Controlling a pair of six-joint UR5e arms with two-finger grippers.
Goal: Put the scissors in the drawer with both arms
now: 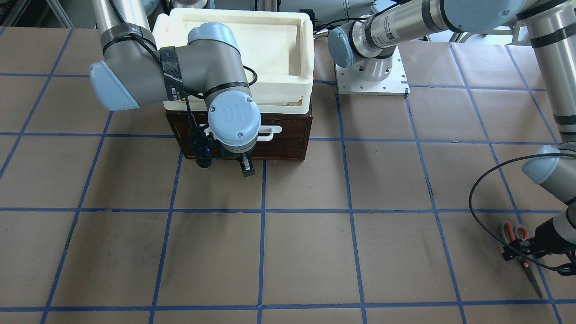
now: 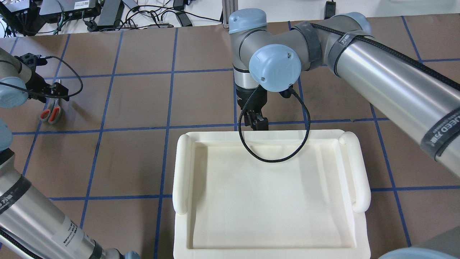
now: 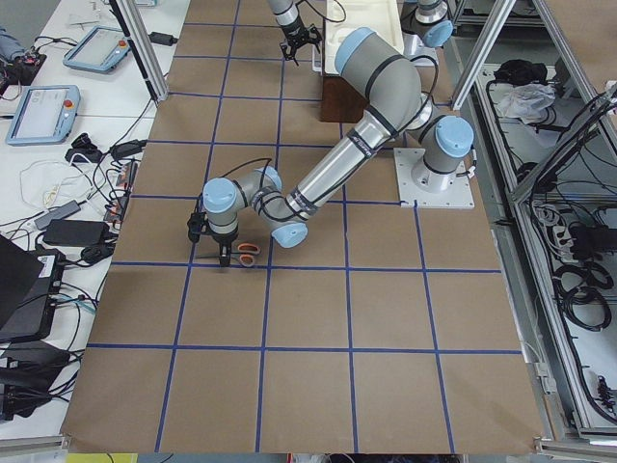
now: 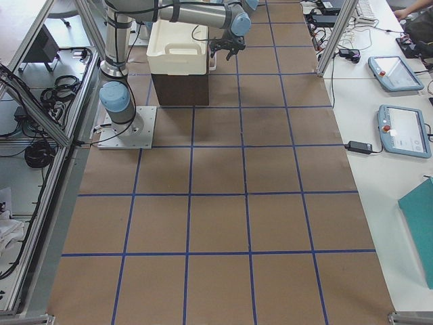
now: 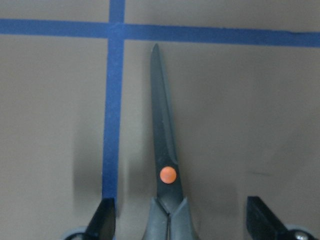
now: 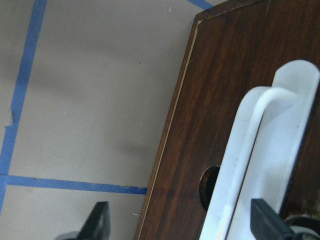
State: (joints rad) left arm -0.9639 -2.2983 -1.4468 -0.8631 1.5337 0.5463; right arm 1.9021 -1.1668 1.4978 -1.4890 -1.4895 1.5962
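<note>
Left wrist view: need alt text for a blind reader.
Closed scissors lie on the brown paper table, dark blades pointing away toward a blue tape line, orange pivot dot visible. The open black fingers of the left gripper flank the grey handles at the bottom edge.

1. Open table (image 1: 315,252) stretches between the scissors (image 1: 532,280) and the drawer (image 1: 294,128) (well apart).
2. A white foam tray (image 2: 181,172) covers the drawer from above; only its shut front faces free room.
</note>
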